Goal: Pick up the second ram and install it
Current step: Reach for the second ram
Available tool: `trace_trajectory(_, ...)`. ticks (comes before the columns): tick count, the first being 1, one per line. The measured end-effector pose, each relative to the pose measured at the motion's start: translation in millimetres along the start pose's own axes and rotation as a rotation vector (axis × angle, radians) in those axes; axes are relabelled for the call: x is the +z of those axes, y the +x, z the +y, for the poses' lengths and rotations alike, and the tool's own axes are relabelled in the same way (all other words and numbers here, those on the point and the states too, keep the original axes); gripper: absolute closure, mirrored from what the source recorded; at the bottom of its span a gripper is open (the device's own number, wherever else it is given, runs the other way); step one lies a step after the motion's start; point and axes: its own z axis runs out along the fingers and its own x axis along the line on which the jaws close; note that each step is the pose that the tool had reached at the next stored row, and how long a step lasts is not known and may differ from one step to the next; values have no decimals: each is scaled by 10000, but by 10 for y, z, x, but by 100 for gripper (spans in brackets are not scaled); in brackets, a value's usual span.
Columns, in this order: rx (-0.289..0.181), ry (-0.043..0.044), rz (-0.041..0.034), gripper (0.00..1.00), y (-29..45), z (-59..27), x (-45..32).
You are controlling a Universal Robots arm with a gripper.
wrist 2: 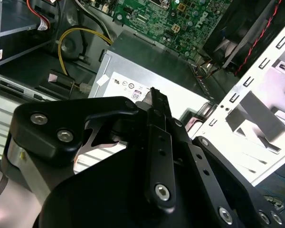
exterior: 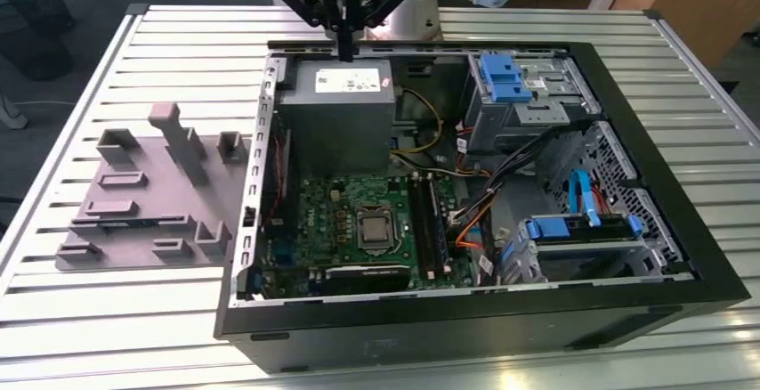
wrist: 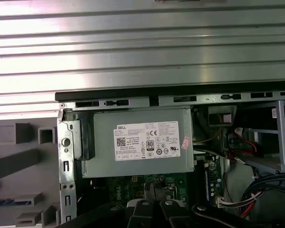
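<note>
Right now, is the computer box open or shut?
Open: the computer box has no cover, and its green motherboard shows inside.

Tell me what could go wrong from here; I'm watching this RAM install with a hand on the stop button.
1. The pincer hangs shut just above the power supply, close to the case's far wall. A low sideways move could strike either one.
2. Loose cables run across the case beside the motherboard. They might snag the pincer if it reaches in there.
</note>
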Motion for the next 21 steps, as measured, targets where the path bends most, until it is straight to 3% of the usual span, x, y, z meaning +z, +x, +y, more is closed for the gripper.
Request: trace_trajectory(21,1,1,1,89,244,-18,0)
